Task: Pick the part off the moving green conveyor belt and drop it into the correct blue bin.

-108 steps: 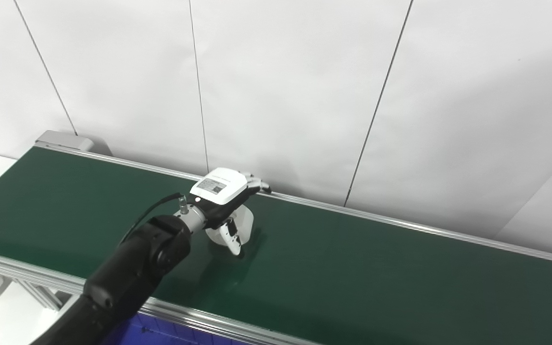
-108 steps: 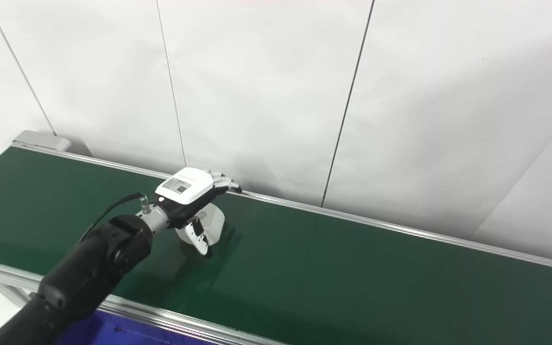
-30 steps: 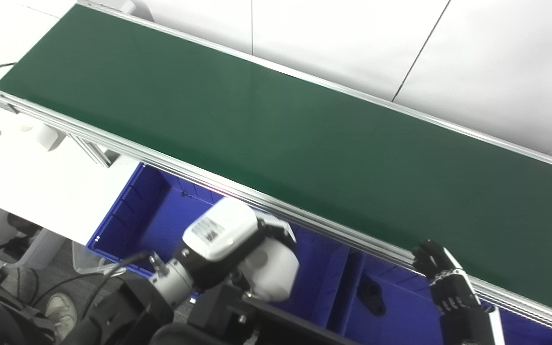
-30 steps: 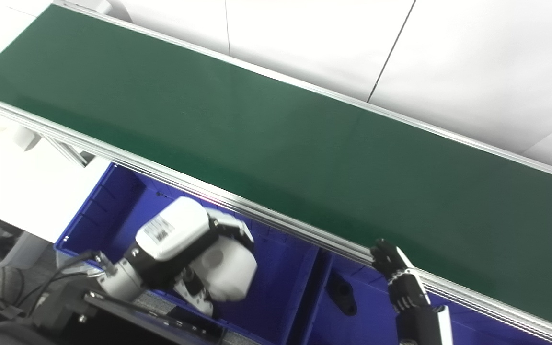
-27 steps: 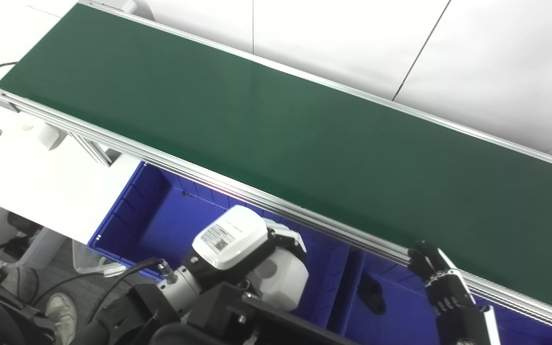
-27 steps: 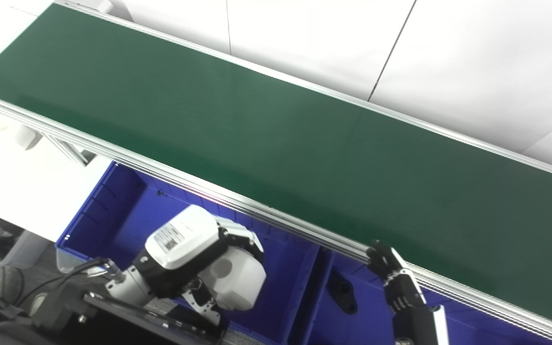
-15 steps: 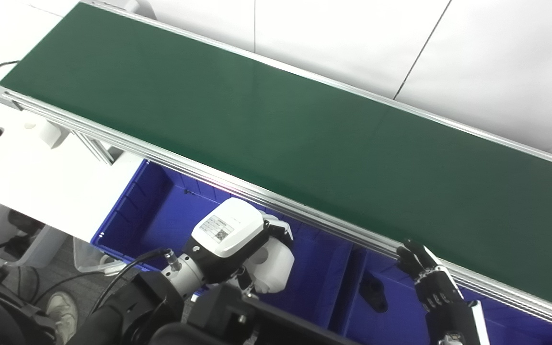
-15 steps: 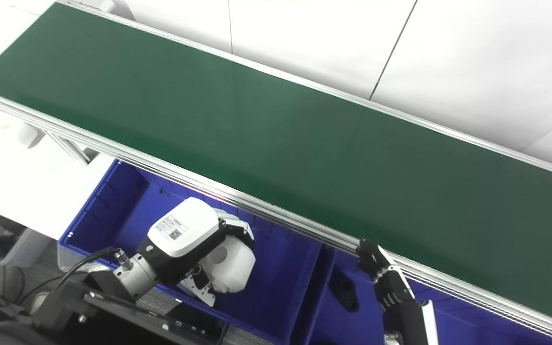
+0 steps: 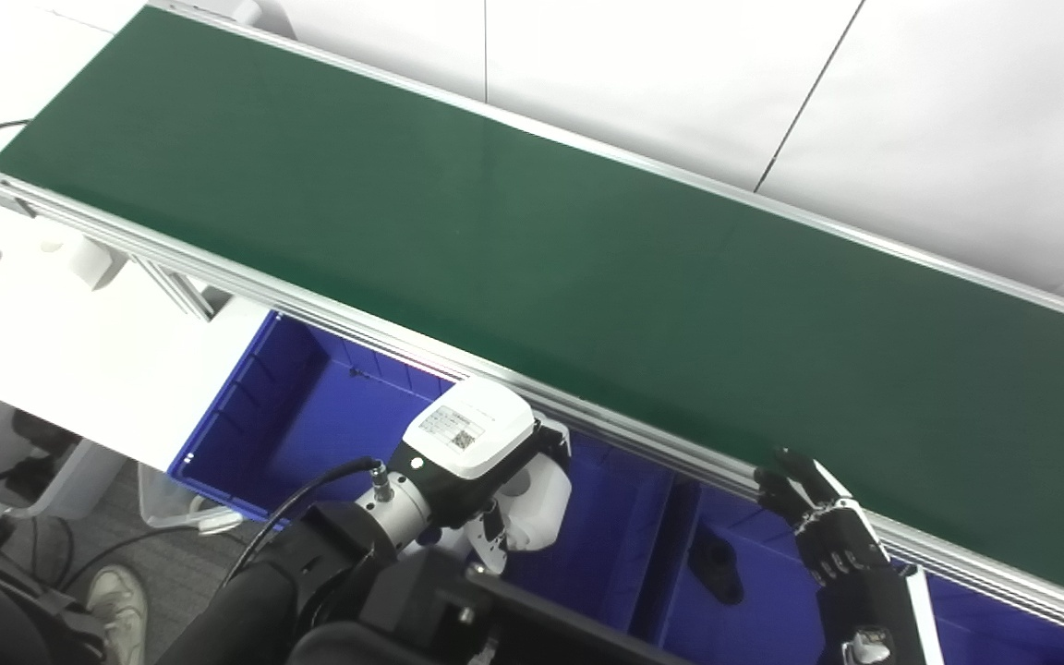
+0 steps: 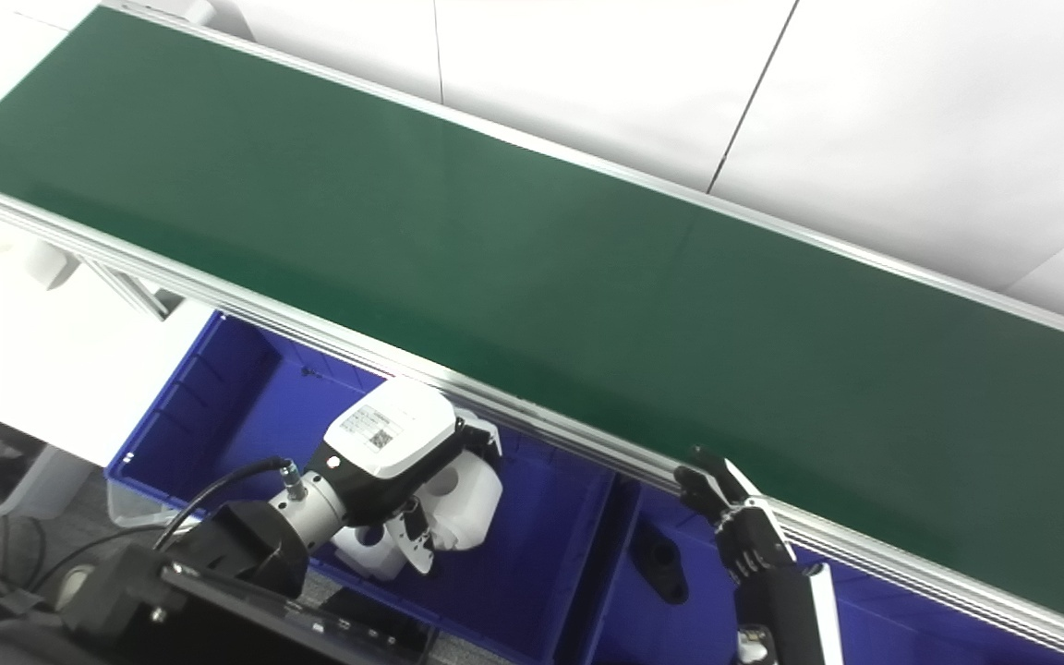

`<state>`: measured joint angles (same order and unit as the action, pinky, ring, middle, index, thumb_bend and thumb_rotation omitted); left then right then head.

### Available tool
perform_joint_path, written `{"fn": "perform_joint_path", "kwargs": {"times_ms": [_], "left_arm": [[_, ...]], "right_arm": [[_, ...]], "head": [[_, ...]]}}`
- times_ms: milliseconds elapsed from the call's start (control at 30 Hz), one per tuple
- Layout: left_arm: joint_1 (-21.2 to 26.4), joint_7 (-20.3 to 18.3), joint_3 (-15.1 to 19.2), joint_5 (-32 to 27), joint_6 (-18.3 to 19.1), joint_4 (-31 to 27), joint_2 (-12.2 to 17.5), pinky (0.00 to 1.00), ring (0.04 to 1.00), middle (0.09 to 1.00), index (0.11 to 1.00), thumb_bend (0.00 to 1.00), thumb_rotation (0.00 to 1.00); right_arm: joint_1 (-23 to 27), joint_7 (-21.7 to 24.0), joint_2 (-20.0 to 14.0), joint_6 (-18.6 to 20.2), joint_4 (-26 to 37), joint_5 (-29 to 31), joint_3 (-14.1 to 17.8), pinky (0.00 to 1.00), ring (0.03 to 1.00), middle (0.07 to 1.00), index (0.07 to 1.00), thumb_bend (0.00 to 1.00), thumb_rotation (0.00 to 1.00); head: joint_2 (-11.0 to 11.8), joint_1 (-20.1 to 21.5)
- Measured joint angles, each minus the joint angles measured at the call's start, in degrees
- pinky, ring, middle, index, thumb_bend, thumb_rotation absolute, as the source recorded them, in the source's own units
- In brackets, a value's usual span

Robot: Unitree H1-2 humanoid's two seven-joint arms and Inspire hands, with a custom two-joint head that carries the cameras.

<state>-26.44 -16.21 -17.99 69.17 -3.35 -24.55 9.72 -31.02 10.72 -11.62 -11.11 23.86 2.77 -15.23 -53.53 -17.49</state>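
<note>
My left hand point(image 9: 481, 448) is shut on a white rounded part point(image 9: 539, 503) with a hole in its side. It holds the part inside the left blue bin point(image 9: 301, 416), just below the conveyor's near rail. A second white piece point(image 10: 368, 556) shows under the hand; I cannot tell whether it belongs to the held part. The green belt point(image 9: 532, 249) carries nothing. My black right hand point(image 9: 818, 522) hangs open over the right blue bin point(image 10: 620, 610), its fingertips close to the rail.
A black part point(image 9: 712, 568) lies in the right bin. The aluminium rail point(image 9: 310, 319) runs along the belt's near side. A white table point(image 9: 52, 342) stands at the left, and dark robot framework point(image 9: 495, 628) fills the bottom edge.
The left hand took the white part off the belt and brought it down over the left bin, lately shifting right toward the rail. The right hand rose slightly. The camera tilted down.
</note>
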Motion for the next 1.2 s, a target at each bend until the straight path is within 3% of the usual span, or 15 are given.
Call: {"fn": "perform_joint_path", "kwargs": {"times_ms": [33, 100, 167, 333, 533, 833, 967, 1067, 1133, 1167, 1200], "left_arm": [[0.0, -2.4, -0.1, 0.9, 1.0, -0.4, -0.1, 0.61, 0.700, 0.718, 0.706, 0.77, 0.20], [0.0, -5.8, -0.3, 3.5, 2.3, -1.1, 0.0, 0.75, 0.811, 0.856, 0.822, 0.90, 0.45], [-0.1, -9.7, -0.8, 6.8, 3.1, -2.5, 0.1, 0.84, 0.874, 0.928, 0.887, 0.96, 0.60], [-0.1, -15.6, -1.3, 9.1, 3.7, -4.8, 0.1, 0.88, 0.897, 0.951, 0.916, 0.97, 0.69], [-0.3, -18.7, -1.3, 9.1, 3.9, -5.1, 0.0, 0.86, 0.894, 0.941, 0.914, 0.95, 0.70], [-0.3, -19.5, -1.3, 9.1, 4.0, -5.9, -0.2, 0.85, 0.892, 0.936, 0.908, 0.94, 0.72], [-0.3, -19.6, -1.2, 8.8, 4.0, -5.9, -0.3, 0.89, 0.938, 0.987, 0.981, 0.99, 0.74], [-0.3, -18.5, -0.8, 7.8, 4.0, -5.9, -0.4, 0.94, 0.990, 0.999, 0.999, 1.00, 0.66], [-0.4, -16.3, -0.3, 6.5, 4.0, -5.7, -0.5, 0.92, 0.985, 1.000, 1.000, 1.00, 0.58], [-0.5, -15.0, -0.1, 6.0, 4.0, -5.6, -0.6, 0.80, 0.899, 0.972, 0.974, 0.98, 0.45], [-0.7, -13.4, 0.0, 5.2, 4.0, -5.3, -0.8, 0.78, 0.880, 0.962, 0.965, 0.98, 0.42]], "right_arm": [[0.1, 0.0, 0.0, 0.0, 0.0, 0.0, 0.0, 0.82, 0.830, 0.886, 0.834, 0.99, 0.97], [0.2, 0.0, 0.0, 0.0, -0.1, 0.0, 0.0, 0.82, 0.831, 0.887, 0.835, 0.99, 0.97], [0.2, 0.0, 0.0, 0.0, -0.2, 0.0, 0.0, 0.83, 0.832, 0.888, 0.834, 0.99, 0.96], [0.2, 0.0, 0.0, 0.0, -0.2, 0.0, -0.1, 0.82, 0.833, 0.889, 0.833, 1.00, 0.96], [0.2, 0.0, 0.0, 0.0, -0.2, 0.3, -0.2, 0.83, 0.828, 0.889, 0.835, 0.99, 0.96], [0.2, 0.1, -0.2, 0.0, -0.2, 0.5, -0.1, 0.84, 0.832, 0.893, 0.836, 0.99, 0.96], [0.2, 0.1, -0.3, 0.0, -0.2, 0.8, -0.1, 0.83, 0.830, 0.888, 0.830, 1.00, 0.96], [0.2, 0.1, -0.3, 0.0, -0.2, 0.7, -0.1, 0.84, 0.833, 0.890, 0.831, 1.00, 0.96], [0.2, 0.1, -0.3, 0.0, -0.2, 0.7, -0.1, 0.84, 0.832, 0.889, 0.831, 1.00, 0.96], [0.2, 0.1, -0.3, 0.0, -0.2, 0.7, -0.1, 0.84, 0.833, 0.889, 0.831, 0.99, 0.96], [0.2, 0.1, -0.3, 0.0, -0.2, 0.6, -0.1, 0.84, 0.834, 0.889, 0.831, 0.99, 0.96]], "head": [[0.2, 0.0], [0.2, 0.0], [0.3, 0.2], [0.2, 0.3], [0.1, 0.4], [0.1, 0.2], [0.1, 0.2], [0.3, 0.0], [0.3, 0.1], [0.4, 0.3], [0.4, 0.4]]}}
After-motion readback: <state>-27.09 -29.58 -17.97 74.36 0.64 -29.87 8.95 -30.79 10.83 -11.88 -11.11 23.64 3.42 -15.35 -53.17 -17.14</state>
